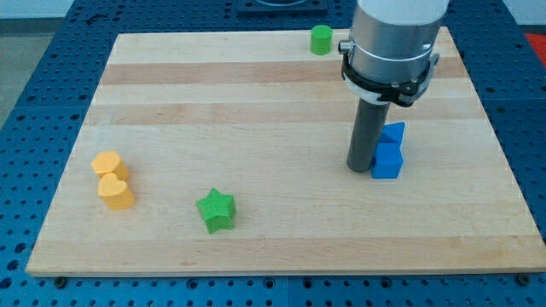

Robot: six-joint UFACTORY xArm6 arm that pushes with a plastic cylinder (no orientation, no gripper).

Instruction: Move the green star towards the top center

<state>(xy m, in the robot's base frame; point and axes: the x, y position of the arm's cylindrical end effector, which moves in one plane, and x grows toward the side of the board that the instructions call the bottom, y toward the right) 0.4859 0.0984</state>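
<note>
The green star [216, 210] sits low on the desk [256, 111], left of centre and near the view's bottom edge, with bare wood all around it and a wide open stretch running up toward the top. My tip [360, 169] rests well off to the right, touching or just beside two blue blocks [389, 151] (there are no fingers on this rod to open or close). A green cylinder [321, 39] stands at the top edge. Two orange blocks [113, 180], the lower one heart-shaped, sit touching near the left edge.
</note>
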